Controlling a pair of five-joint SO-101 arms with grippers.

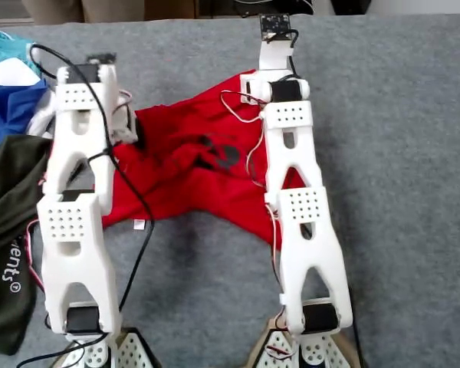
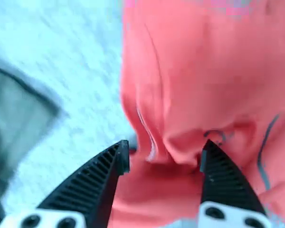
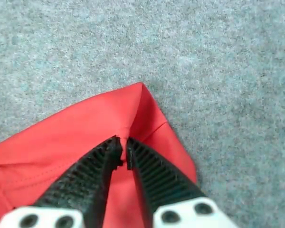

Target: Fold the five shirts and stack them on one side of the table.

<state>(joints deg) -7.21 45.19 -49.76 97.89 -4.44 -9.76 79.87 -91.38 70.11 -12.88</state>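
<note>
A red shirt (image 1: 188, 165) lies crumpled on the grey table between my two arms. In the high view my left gripper (image 1: 130, 130) is at the shirt's left edge. The left wrist view shows it (image 2: 165, 152) open, its jaws standing on either side of a raised fold of the red shirt (image 2: 204, 85). My right gripper (image 1: 251, 88) is at the shirt's far corner. In the right wrist view it (image 3: 123, 145) is shut on the red shirt (image 3: 76, 128) just below that pointed corner.
Other shirts are piled at the table's left edge: a dark one (image 1: 11, 222), a blue one (image 1: 11, 107), a white one (image 1: 8, 73) and a teal one (image 1: 4, 46). Bare grey table (image 1: 399, 153) stretches to the right. Black cable (image 1: 142, 207) crosses the red shirt.
</note>
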